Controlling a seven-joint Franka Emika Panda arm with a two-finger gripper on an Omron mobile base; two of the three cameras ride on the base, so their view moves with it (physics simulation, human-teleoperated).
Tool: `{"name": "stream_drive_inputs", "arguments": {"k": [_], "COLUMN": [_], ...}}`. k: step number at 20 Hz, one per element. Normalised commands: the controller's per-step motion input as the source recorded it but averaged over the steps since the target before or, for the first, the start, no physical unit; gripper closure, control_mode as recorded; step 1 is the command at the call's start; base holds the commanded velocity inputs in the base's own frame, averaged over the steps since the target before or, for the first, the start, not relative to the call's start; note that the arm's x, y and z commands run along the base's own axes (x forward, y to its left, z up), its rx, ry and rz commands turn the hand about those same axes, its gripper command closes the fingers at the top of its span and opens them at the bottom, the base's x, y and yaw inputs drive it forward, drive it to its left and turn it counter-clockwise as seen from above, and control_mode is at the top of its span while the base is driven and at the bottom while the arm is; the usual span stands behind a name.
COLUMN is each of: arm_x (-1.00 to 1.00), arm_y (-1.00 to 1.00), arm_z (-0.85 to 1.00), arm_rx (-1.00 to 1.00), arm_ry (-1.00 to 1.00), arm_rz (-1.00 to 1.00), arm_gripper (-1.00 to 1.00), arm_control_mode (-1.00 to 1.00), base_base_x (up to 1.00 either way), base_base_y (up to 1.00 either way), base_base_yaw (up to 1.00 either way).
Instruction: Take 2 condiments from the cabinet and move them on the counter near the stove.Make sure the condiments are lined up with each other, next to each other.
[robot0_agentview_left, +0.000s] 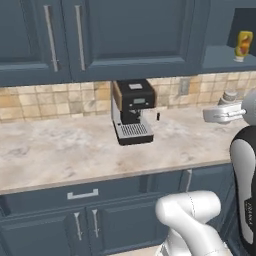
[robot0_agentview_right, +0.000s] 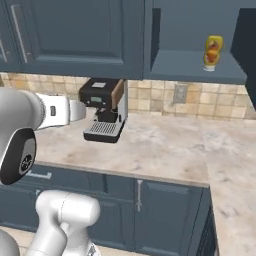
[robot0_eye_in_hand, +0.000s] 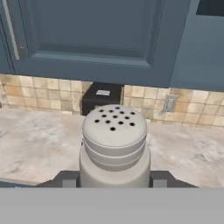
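Note:
A pale grey-white shaker (robot0_eye_in_hand: 114, 144) with a perforated top stands upright between my fingers (robot0_eye_in_hand: 66, 178), and my gripper (robot0_eye_in_hand: 114, 180) is shut on its lower body. From the left base view the gripper (robot0_agentview_left: 228, 106) hangs above the counter (robot0_agentview_left: 65, 150) at the right, with the shaker (robot0_agentview_left: 230, 96) poking up out of it. The yellow bottle (robot0_agentview_left: 243, 45) with a red-orange label stands on the shelf of the open cabinet (robot0_agentview_left: 220, 61), up and to the right of the gripper. The right base view shows the same bottle (robot0_agentview_right: 213, 51) and cabinet shelf (robot0_agentview_right: 185, 66). The stove is out of view.
A black and silver coffee machine (robot0_agentview_left: 132, 112) stands against the tiled wall, ahead of the gripper in the hand view (robot0_eye_in_hand: 101, 97). Closed blue wall cabinets (robot0_agentview_left: 120, 35) hang over it. A wall outlet (robot0_eye_in_hand: 169, 104) sits to its right. The counter (robot0_agentview_right: 170, 145) turns a corner at the far right.

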Motion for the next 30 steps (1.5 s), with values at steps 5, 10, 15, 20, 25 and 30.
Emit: {"name": "stream_drive_inputs", "arguments": {"k": [5, 10, 15, 20, 25, 30], "arm_x": [0.0, 0.0, 0.0, 0.0, 0.0, 0.0], "arm_y": [0.0, 0.0, 0.0, 0.0, 0.0, 0.0], "arm_z": [0.0, 0.0, 0.0, 0.0, 0.0, 0.0], "arm_rx": [0.0, 0.0, 0.0, 0.0, 0.0, 0.0], "arm_ry": [0.0, 0.0, 0.0, 0.0, 0.0, 0.0], "arm_rz": [0.0, 0.0, 0.0, 0.0, 0.0, 0.0], "arm_gripper": [1.0, 1.0, 1.0, 1.0, 1.0, 1.0], "arm_control_mode": [1.0, 1.0, 1.0, 1.0, 1.0, 1.0], "base_base_x": [-0.21, -0.61, -0.69, -0.67, -0.28, -0.11], "base_base_y": [0.81, 0.22, 0.0, 0.0, 0.17, 0.34], "base_base_yaw": [0.12, 0.43, 0.64, 0.74, 0.74, 0.71]}}
